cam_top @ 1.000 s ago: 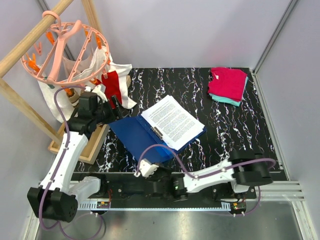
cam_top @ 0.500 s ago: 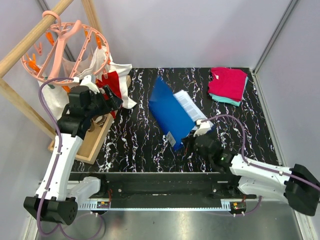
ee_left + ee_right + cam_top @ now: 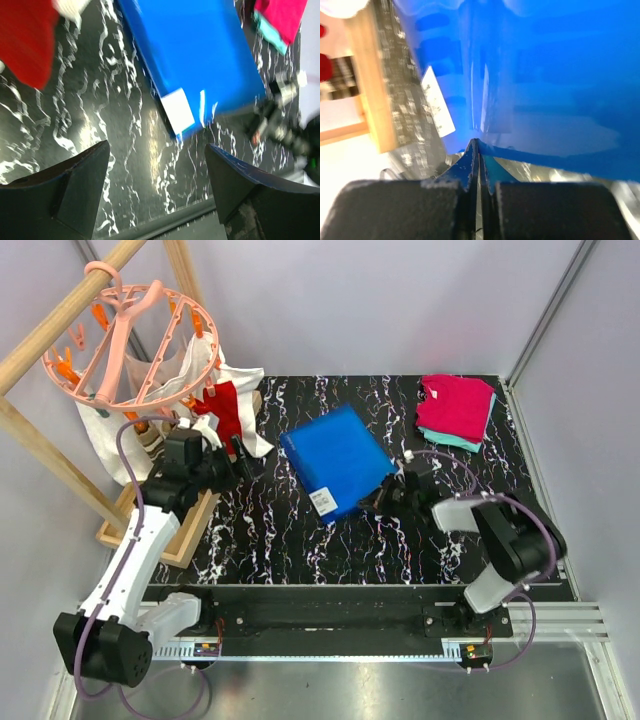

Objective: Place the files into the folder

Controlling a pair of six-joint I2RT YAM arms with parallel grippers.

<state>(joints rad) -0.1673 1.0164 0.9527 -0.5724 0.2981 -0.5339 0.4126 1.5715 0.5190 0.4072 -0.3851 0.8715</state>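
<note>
Top external view: blue folder point(image 3: 338, 458) lies shut and flat mid-bench point(image 3: 300, 540), white label point(image 3: 325, 501) at its near corner. No papers show outside it. Judged to be inside under the cover, so the filing looks done bar drawing the arms clear. Right gripper point(image 3: 386, 496) sits low at the folder's near right edge, arm bent sharply at the elbow. Right wrist view shows its jaws pressed together at that edge; whether cover is nipped between them, cannot tell. Left gripper point(image 3: 236, 454) is spread wide, holding nothing, over the bench left of the folder.
</note>
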